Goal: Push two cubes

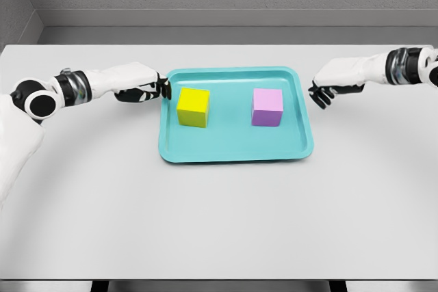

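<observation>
yellow cube (194, 107) & pink cube (267, 107) sat apart in tray (233, 150), unpushed; left hand (142, 88) & right hand (331, 87) curled, empty, outside it.

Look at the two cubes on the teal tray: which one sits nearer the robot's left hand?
The yellow cube. It sits in the tray's left half, close to the left hand at the tray's left rim; the purple cube sits toward the right hand.
</observation>
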Action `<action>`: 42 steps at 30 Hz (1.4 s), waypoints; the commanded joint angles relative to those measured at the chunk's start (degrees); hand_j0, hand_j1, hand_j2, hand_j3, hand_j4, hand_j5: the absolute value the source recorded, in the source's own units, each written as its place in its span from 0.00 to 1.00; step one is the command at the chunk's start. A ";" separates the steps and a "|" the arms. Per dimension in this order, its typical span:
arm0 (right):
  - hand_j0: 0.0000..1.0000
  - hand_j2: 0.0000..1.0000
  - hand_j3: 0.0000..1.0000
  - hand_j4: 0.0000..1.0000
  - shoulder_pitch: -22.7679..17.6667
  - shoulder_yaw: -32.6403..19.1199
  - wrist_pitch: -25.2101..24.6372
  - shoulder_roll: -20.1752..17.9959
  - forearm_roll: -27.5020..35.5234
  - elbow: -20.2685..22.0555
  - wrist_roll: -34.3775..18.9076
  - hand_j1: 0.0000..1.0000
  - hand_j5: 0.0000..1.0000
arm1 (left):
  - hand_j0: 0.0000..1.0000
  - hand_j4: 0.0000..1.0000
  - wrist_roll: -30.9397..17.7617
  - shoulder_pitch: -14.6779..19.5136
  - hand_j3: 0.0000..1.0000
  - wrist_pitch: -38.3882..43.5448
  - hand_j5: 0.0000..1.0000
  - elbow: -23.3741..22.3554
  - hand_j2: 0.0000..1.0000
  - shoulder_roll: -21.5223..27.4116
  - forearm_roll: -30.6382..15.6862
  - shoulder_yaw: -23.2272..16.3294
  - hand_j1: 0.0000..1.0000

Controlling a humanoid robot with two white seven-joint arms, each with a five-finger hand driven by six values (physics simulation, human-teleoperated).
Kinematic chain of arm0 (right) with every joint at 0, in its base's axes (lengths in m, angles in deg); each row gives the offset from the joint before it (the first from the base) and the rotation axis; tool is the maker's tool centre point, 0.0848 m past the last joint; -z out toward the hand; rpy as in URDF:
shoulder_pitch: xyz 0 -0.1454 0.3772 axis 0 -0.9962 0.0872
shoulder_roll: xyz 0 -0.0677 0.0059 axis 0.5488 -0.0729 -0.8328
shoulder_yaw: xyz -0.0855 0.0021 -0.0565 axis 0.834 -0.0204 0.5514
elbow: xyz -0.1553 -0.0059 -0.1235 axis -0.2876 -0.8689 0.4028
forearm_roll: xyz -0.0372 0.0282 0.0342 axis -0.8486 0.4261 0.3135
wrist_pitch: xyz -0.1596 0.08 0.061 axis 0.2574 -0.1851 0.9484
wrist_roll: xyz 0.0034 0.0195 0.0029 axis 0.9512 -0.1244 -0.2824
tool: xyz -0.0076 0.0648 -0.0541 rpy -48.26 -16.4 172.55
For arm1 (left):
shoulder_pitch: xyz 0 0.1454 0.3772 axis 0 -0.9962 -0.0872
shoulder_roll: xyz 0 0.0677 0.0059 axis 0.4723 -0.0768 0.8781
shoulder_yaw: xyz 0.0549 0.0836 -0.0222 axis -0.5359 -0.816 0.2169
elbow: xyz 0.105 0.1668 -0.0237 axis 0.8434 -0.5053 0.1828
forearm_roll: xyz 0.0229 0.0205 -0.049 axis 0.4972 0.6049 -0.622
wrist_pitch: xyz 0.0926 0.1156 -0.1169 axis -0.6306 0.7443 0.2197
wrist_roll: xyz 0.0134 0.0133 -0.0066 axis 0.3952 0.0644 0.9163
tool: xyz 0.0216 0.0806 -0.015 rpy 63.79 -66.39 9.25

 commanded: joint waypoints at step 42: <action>0.13 0.13 0.13 0.13 1.32 5.26 -0.11 8.76 -3.29 -7.47 -0.05 0.13 0.13 | 0.47 0.47 0.02 -0.70 0.47 0.15 0.47 0.64 0.47 -3.05 -0.22 -1.88 0.47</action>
